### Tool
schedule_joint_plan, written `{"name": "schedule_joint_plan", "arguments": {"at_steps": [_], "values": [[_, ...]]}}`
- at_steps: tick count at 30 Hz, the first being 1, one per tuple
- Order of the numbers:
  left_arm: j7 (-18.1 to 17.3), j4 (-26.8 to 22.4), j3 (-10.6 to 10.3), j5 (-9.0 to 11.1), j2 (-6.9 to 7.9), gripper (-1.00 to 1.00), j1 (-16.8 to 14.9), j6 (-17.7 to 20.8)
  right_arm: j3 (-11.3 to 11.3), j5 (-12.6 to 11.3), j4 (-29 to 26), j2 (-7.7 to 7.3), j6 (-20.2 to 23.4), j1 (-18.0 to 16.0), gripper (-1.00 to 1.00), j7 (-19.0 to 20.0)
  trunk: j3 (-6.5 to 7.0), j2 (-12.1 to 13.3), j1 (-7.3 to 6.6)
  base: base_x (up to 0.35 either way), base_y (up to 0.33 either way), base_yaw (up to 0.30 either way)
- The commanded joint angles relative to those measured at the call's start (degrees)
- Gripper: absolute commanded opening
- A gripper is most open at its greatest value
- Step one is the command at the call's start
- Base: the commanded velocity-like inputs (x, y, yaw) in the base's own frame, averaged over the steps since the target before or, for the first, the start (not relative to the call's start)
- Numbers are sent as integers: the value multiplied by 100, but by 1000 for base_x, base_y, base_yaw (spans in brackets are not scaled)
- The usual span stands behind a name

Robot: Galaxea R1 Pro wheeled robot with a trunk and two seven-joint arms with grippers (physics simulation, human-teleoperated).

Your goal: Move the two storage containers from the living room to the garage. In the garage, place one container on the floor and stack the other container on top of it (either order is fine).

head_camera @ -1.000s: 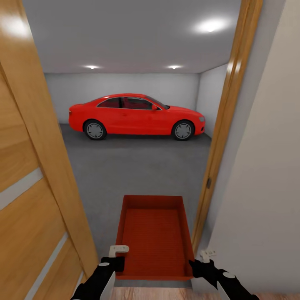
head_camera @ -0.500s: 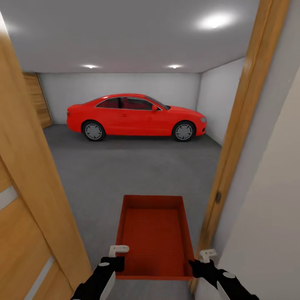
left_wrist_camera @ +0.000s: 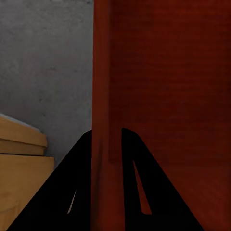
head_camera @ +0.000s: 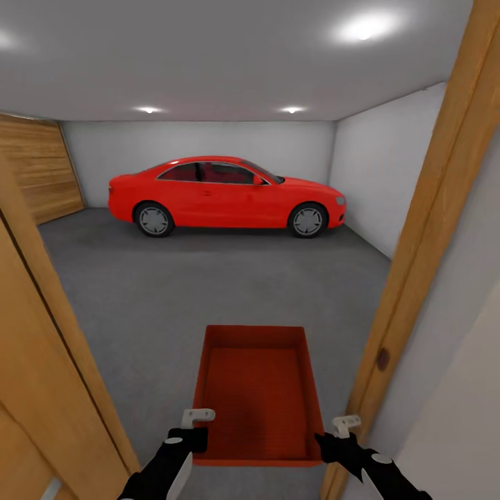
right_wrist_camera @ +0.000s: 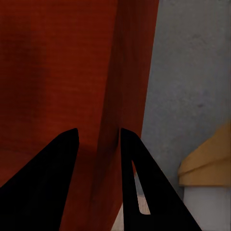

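One orange-red storage container (head_camera: 257,389), lidless, hangs level in front of me above the dark grey concrete floor (head_camera: 173,292) of the garage. My left gripper (head_camera: 196,434) is shut on its left side wall near the closest corner. The right gripper (head_camera: 326,441) is shut on the right side wall. In the left wrist view the black fingers (left_wrist_camera: 79,183) pinch the thin red wall (left_wrist_camera: 101,72). The right wrist view shows that gripper (right_wrist_camera: 98,134) clamping the other wall (right_wrist_camera: 130,62). The living room is out of view behind me.
I am in a doorway: a wooden door (head_camera: 42,361) stands close on the left and the wooden frame (head_camera: 423,229) close on the right. A red car (head_camera: 226,194) is parked across the far end. A wooden-slat door (head_camera: 35,170) lines the left wall.
The camera has advanced through the doorway, so the door and frame slid outward and more garage shows, including the slat door. The container stays held the same way.
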Motion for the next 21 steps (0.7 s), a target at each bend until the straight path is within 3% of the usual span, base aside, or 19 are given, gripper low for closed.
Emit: {"name": "schedule_joint_plan", "arguments": {"at_steps": [1, 12, 21], "values": [[14, -219, 333, -87, -8, -100, -9, 42, 59, 80, -10, -7, 19, 3, -100, 10, -11, -10, 4, 96, 0, 0], [14, -219, 338, -87, -16, -100, -9, 40, 52, 80, -10, -7, 19, 3, -100, 8, -11, -10, 4, 12, 1, 0], [14, -219, 338, -87, -16, -100, -9, 40, 52, 88, -10, -7, 15, 3, -100, 8, -11, -10, 4, 38, 119, 0]]}}
